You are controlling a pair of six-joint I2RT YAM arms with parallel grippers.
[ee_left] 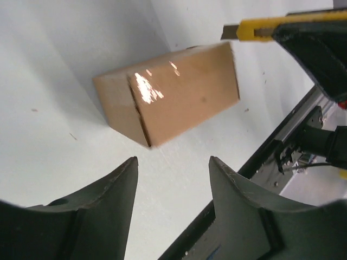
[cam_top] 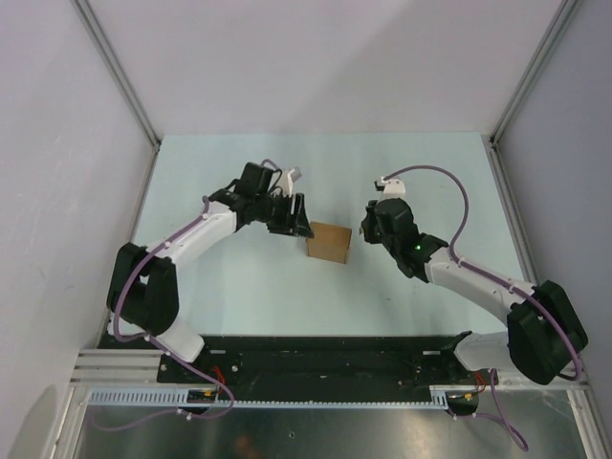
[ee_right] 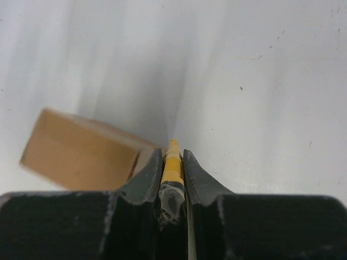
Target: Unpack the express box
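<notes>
You're at the cutting step: express box (cam_top: 328, 242), flaps closed, lies between the grippers; left gripper (ee_left: 173, 161) beside it gapes empty; right gripper (ee_right: 172, 154) pinches utility knife (ee_left: 261, 27). Next: steady box, bring knife onto it

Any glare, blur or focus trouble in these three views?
Left wrist: bright glare patch on the box, its lower edge smeared. Right wrist: box soft and blurred, table streaked; the knife between the fingers fairly sharp. Top external: evenly lit, sharp.
</notes>
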